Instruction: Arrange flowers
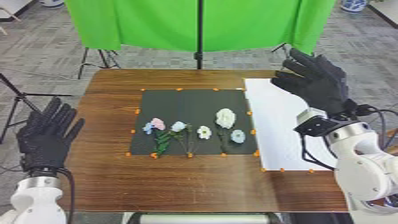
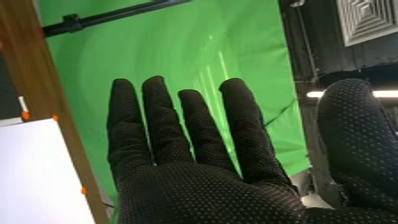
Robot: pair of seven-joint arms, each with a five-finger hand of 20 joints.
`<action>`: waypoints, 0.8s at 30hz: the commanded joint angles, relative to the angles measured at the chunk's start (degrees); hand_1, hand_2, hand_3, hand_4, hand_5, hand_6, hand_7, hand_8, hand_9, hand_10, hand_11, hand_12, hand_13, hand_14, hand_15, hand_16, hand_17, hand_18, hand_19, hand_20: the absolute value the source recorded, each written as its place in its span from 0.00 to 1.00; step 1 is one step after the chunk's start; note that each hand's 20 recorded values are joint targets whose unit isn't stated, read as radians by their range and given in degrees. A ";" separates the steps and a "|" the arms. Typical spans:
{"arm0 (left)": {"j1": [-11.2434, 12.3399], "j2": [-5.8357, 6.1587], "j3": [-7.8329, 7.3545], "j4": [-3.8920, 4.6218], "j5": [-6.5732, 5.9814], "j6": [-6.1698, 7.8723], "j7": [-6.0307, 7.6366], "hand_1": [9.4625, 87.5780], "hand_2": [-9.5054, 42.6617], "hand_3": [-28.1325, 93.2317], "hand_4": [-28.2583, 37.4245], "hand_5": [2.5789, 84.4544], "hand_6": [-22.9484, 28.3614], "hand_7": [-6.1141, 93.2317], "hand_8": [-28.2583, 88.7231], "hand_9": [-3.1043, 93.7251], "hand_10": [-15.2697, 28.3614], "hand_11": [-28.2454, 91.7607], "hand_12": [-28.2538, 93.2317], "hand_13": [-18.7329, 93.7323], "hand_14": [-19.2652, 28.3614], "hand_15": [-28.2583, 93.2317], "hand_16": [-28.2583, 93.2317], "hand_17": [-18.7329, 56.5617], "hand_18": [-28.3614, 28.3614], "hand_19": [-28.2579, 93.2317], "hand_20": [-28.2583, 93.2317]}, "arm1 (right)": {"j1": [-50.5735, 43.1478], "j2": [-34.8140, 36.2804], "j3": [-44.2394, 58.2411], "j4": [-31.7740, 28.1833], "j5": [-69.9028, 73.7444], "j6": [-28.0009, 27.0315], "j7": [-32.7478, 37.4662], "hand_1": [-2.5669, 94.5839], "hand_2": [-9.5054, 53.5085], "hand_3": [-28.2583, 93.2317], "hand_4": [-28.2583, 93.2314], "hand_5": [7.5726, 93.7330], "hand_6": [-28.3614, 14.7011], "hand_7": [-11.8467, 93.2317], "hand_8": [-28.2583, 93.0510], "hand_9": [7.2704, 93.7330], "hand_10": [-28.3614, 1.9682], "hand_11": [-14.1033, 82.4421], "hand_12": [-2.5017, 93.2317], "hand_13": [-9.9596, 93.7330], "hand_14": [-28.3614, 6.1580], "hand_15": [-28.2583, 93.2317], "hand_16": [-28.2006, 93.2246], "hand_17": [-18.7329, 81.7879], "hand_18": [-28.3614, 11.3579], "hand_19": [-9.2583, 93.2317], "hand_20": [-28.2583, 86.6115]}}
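Over the tabletop's (image 1: 178, 185) far right part, a flat right hand (image 1: 322, 89); on the dark mat (image 1: 182, 99), a row of flowers

Above the far end of a white sheet (image 1: 282, 135), the right hand has its fingers straight and apart, the thumb standing away from them. The right wrist view shows the same spread, with green cloth (image 2: 133, 45) behind the fingers. At the tabletop's left side, the left hand (image 1: 44, 146) also has straight fingers, slightly apart, pointing away from the robot.

Between the hands lies the dark mat, with the white sheet just beside it on the right. On the mat, from left to right, are a light blue flower (image 1: 148, 128) beside a pink flower (image 1: 158, 123), a pale blue flower (image 1: 179, 126), a small white flower (image 1: 204, 132), a large white flower (image 1: 226, 118) set farther back, and another pale blue bloom (image 1: 237, 136). Green leaves (image 1: 163, 142) lie below the pink one, and thin stems run toward the mat's near edge. Orange pieces (image 1: 179, 89) dot the borders of mat and sheet. Beyond the tabletop hangs the green cloth, a black pole (image 1: 200, 30) upright before it.
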 commanded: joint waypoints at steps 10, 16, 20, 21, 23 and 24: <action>-0.22 -0.25 -1.82 -0.05 -0.51 0.18 1.77 0.19 0.37 0.85 0.00 0.46 0.55 0.17 0.17 0.35 0.63 0.36 0.29 0.36 0.59 0.38 0.17 0.23 0.70 0.44 0.33 | 3.59 2.41 -0.90 -0.39 0.43 -0.69 -0.18 0.21 0.30 0.84 0.06 0.37 0.58 0.19 0.17 0.32 0.48 0.18 0.16 0.39 0.33 0.35 0.43 0.31 0.23 0.39 0.42; 0.59 1.24 -4.49 -1.33 -0.30 0.37 2.34 0.19 0.37 0.85 0.00 0.46 0.55 0.17 0.17 0.35 0.62 0.36 0.29 0.36 0.59 0.38 0.17 0.23 0.70 0.43 0.33 | 3.38 4.21 -0.41 -1.88 0.49 -0.58 -1.57 0.21 0.30 0.84 0.06 0.37 0.58 0.19 0.17 0.32 0.48 0.18 0.16 0.40 0.34 0.35 0.43 0.31 0.23 0.39 0.42; 0.90 -0.63 -4.53 -1.15 -1.06 0.09 1.99 0.19 0.37 0.85 0.00 0.46 0.55 0.17 0.17 0.35 0.62 0.37 0.29 0.36 0.59 0.38 0.17 0.23 0.70 0.43 0.33 | 3.27 4.74 0.16 -1.98 0.54 -0.52 -1.23 0.21 0.30 0.84 0.06 0.37 0.56 0.18 0.16 0.32 0.48 0.18 0.16 0.40 0.34 0.35 0.43 0.31 0.23 0.39 0.42; 1.13 -0.88 -4.48 -1.20 -1.19 -0.21 2.06 0.19 0.37 0.85 0.00 0.46 0.55 0.17 0.17 0.35 0.62 0.37 0.29 0.36 0.59 0.38 0.17 0.23 0.70 0.43 0.33 | 3.13 4.63 0.40 -1.98 0.57 -0.38 -1.31 0.21 0.30 0.84 0.06 0.37 0.56 0.18 0.17 0.32 0.48 0.18 0.16 0.39 0.34 0.35 0.43 0.31 0.23 0.39 0.42; 0.99 -1.34 -4.19 -1.09 -0.78 -0.26 1.67 0.19 0.37 0.85 0.00 0.46 0.55 0.17 0.17 0.35 0.62 0.36 0.29 0.36 0.59 0.38 0.17 0.23 0.70 0.43 0.33 | 2.70 4.51 0.76 -2.12 0.93 -0.04 -1.48 0.21 0.30 0.84 0.06 0.37 0.55 0.18 0.17 0.32 0.48 0.18 0.16 0.39 0.34 0.35 0.43 0.31 0.23 0.39 0.42; 0.77 -1.41 -4.02 -1.00 -0.89 -0.41 1.59 0.19 0.37 0.85 0.00 0.46 0.55 0.17 0.17 0.35 0.62 0.36 0.29 0.36 0.59 0.38 0.17 0.23 0.70 0.43 0.33 | 2.46 4.52 0.94 -2.28 1.04 0.05 -1.58 0.21 0.30 0.84 0.06 0.37 0.55 0.18 0.17 0.33 0.48 0.18 0.16 0.39 0.34 0.35 0.43 0.31 0.23 0.39 0.42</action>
